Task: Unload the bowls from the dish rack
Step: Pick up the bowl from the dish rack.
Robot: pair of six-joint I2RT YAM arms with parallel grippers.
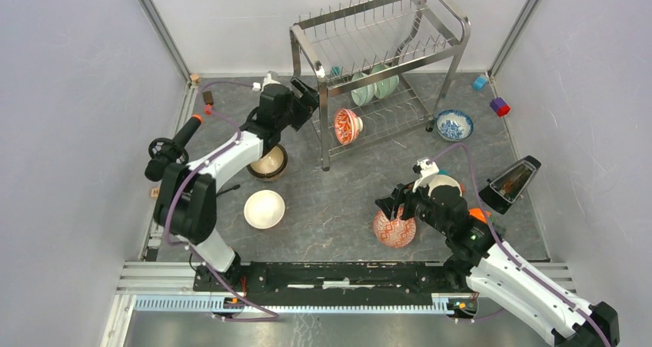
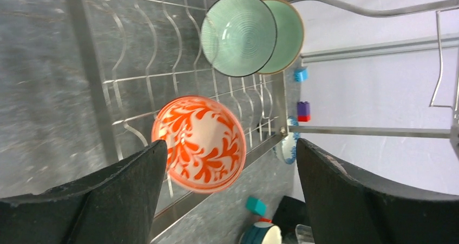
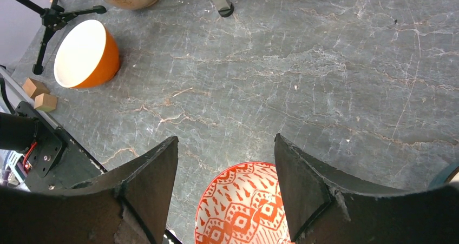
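Observation:
The steel dish rack [image 1: 434, 20] stands at the back. On its lower tier are two pale green bowls [image 2: 238, 33] and a red-orange floral bowl [image 2: 203, 141], which stands on edge. My left gripper [image 2: 231, 144] is open to the left of the floral bowl, without touching it. My right gripper [image 3: 226, 138] hangs open above a second red-orange patterned bowl [image 3: 246, 209] on the table. A blue-and-white bowl [image 1: 454, 124], a dark brown bowl [image 1: 269, 162] and a white bowl [image 1: 264, 208] rest on the table.
Small blocks lie near the right wall: blue [image 1: 480, 81] and purple-red [image 1: 500, 106]. A black wedge-shaped object [image 1: 511, 183] sits right of my right arm, and a teal-and-white cup [image 1: 442, 184] sits just behind my right gripper. A black handled tool on a stand [image 1: 173, 147] is at the left.

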